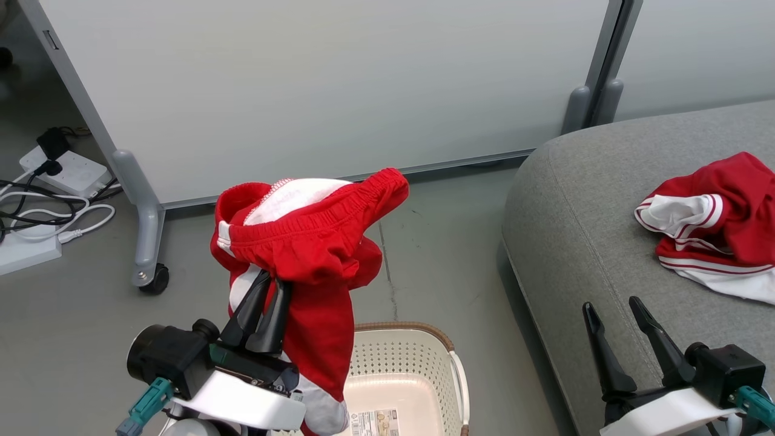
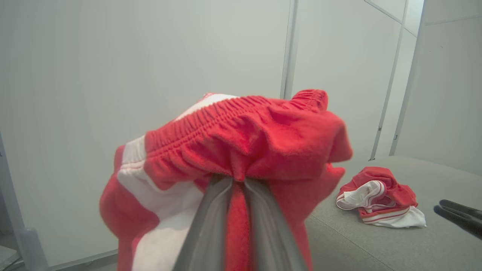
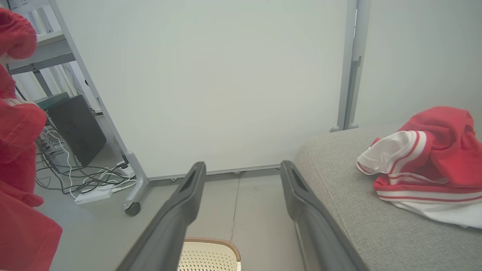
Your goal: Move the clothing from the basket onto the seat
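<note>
My left gripper (image 1: pixel 271 280) is shut on a pair of red shorts (image 1: pixel 315 242) with white side panels, held up in the air above the cream basket (image 1: pixel 405 369). The shorts drape over the fingers (image 2: pixel 211 210), and their lower end hangs down to the basket's left rim. Inside the basket I see only the bare bottom with its label sticker. A second red and white garment (image 1: pixel 714 224) lies crumpled on the grey seat (image 1: pixel 581 242) at the right. My right gripper (image 1: pixel 611 306) stands open over the seat's front edge, holding nothing.
A white wheeled partition panel (image 1: pixel 339 79) stands behind, with a caster foot (image 1: pixel 151 281) at the left. Power strips and cables (image 1: pixel 54 194) lie on the floor at the far left. Bare grey floor runs between basket, panel and seat.
</note>
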Controlling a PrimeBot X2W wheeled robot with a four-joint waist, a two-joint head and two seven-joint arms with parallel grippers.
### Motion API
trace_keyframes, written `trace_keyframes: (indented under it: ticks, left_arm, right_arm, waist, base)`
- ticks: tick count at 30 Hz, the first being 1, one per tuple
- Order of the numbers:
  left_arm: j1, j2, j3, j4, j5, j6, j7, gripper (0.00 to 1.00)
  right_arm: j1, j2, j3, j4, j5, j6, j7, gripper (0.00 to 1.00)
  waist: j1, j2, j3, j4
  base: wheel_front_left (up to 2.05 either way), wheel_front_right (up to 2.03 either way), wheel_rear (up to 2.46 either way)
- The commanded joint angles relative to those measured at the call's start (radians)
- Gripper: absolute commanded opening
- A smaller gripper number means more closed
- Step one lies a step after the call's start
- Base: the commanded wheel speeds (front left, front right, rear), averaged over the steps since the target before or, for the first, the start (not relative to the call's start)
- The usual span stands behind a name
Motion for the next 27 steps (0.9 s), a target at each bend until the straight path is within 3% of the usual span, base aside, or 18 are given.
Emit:
trace_keyframes:
  ticks: [1, 18, 27]
  left_arm:
    - [0.003, 0.009, 0.002, -0.007, -0.008, 0.005, -0.006, 0.00]
    - [-0.012, 0.012, -0.009, -0.010, -0.016, 0.005, -0.004, 0.00]
    - [-0.029, 0.011, -0.015, -0.008, -0.022, 0.001, -0.007, 0.00]
  right_arm:
    - [0.008, -0.005, -0.003, -0.005, 0.008, 0.002, -0.001, 1.00]
    - [-0.010, -0.005, 0.005, -0.013, 0.020, 0.002, -0.028, 1.00]
    - [-0.105, -0.004, 0.200, -0.029, 0.085, 0.002, -0.054, 1.00]
  waist:
    - [0.0000, -0.0001, 0.000, 0.001]
    - [0.0000, -0.0001, 0.000, 0.004]
    - [0.0000, -0.0001, 0.005, 0.021]
  base:
    - [0.00, 0.00, 0.00]
    - [0.00, 0.00, 0.00]
    - [0.00, 0.00, 0.00]
